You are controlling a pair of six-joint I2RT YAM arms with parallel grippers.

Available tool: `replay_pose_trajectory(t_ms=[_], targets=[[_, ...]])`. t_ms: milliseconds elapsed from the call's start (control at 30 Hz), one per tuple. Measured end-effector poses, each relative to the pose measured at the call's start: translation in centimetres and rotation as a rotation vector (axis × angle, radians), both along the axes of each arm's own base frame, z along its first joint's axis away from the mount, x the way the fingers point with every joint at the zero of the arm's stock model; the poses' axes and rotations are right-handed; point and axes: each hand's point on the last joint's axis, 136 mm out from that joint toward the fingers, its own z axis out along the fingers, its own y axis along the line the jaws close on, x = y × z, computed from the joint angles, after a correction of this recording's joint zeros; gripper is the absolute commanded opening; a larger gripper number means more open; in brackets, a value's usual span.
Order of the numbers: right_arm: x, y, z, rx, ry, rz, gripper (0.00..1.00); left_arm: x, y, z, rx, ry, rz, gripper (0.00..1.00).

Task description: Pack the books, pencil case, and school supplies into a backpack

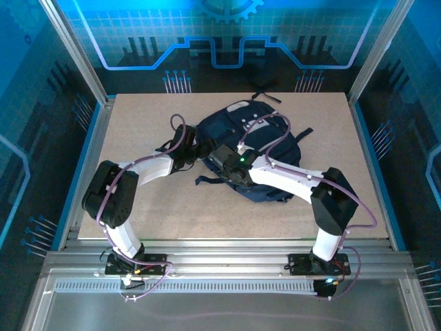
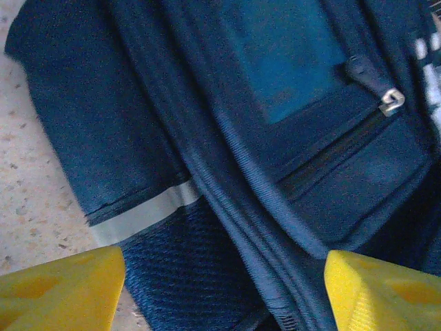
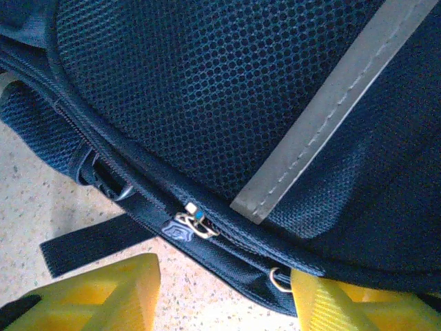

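Two claws sit close to the backpack (image 1: 265,148), which lies on the table (image 1: 172,207) near the middle of the top view. The left claw (image 2: 224,269) has its yellow fingers (image 2: 62,289) wide apart by the backpack's left side. The right claw (image 3: 222,276) is apart too, with a zip pull (image 3: 189,226) just above the gap.

Left arm (image 1: 148,169), right arm (image 1: 282,178) bent inward; left pincer (image 2: 220,293) — jaws wide; right pincer (image 3: 224,293) — jaws apart
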Motion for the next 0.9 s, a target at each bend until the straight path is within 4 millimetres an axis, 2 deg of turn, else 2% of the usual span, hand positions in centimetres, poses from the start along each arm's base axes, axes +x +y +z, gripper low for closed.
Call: replay_pose_trajectory(t_ms=[133, 300, 500, 667, 833, 900], targets=[[0.7, -0.1, -0.4, -0.041, -0.006, -0.055, 0.46, -0.3, 0.2, -1.3, -0.014, 0.026, 0.022, 0.75], [1.2, -0.3, -1.0, -0.082, -0.007, -0.097, 0.42, -0.1, 0.1, -1.2, -0.028, 0.023, 0.033, 0.75], [1.4, -0.5, -0.6, -0.090, -0.015, -0.113, 0.50, 0.0, 0.1, -2.0, -0.024, 0.038, 0.035, 0.75], [1.3, 0.8, 0.2, -0.044, -0.021, -0.099, 0.55, 0.1, 0.3, -2.4, -0.021, 0.048, 0.040, 0.73], [2.0, 2.5, 1.9, 0.018, -0.056, -0.109, 0.55, 1.0, 0.8, -2.2, -0.036, 0.039, 0.051, 0.72], [2.6, 2.8, 1.9, 0.021, -0.056, -0.127, 0.55, 1.3, 1.0, -2.4, -0.039, 0.040, 0.055, 0.72]])
